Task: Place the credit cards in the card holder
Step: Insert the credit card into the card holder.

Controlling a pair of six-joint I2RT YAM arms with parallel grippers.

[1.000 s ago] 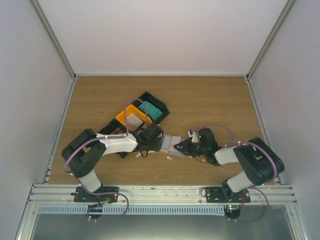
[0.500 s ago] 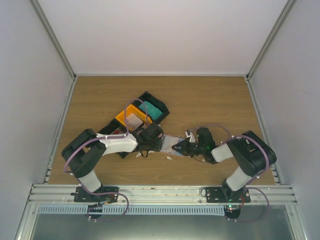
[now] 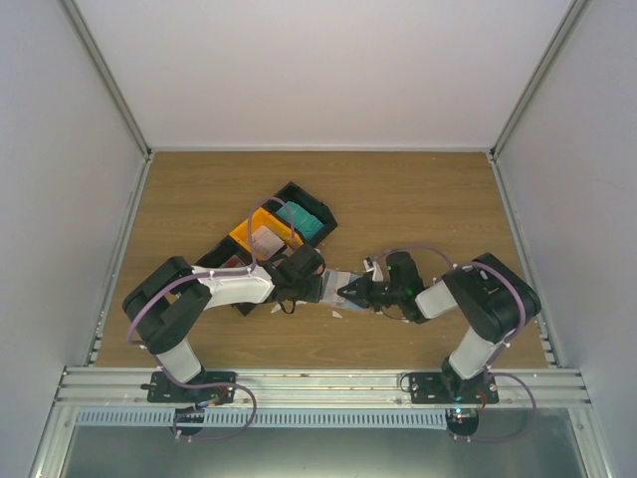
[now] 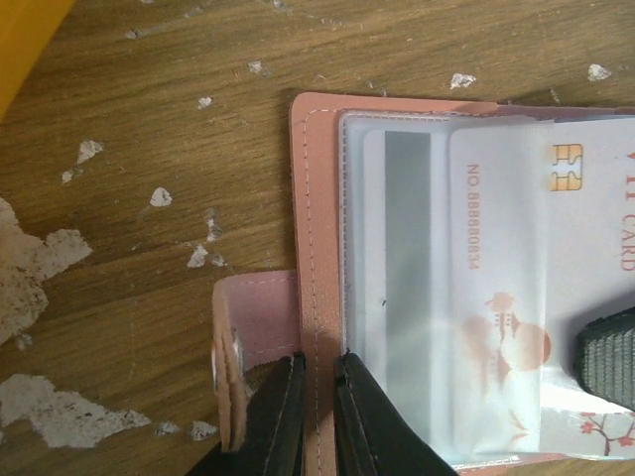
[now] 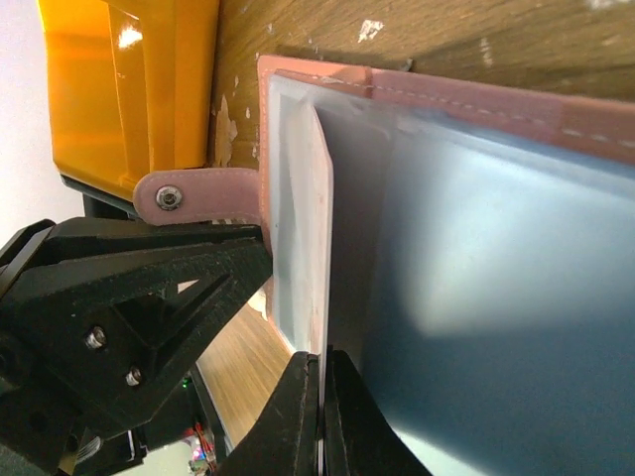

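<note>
As the right pincer point(image 5: 319, 362), clamped on a card point(image 4: 496, 248), has crept toward the left pincer point(image 4: 316, 369), the card ahead of its tips sits deeper in the holder point(image 4: 316, 198), whose edge the left pincer pinches; insertion seems about half done.

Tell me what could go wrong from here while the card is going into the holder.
1. The left gripper pinches the card holder only at its pink edge beside the snap tab. A push from the right gripper could slide or swing it.
2. In the right wrist view, the credit card looks angled against the clear sleeve. It may jam and bend, or slip from the grip.
</note>
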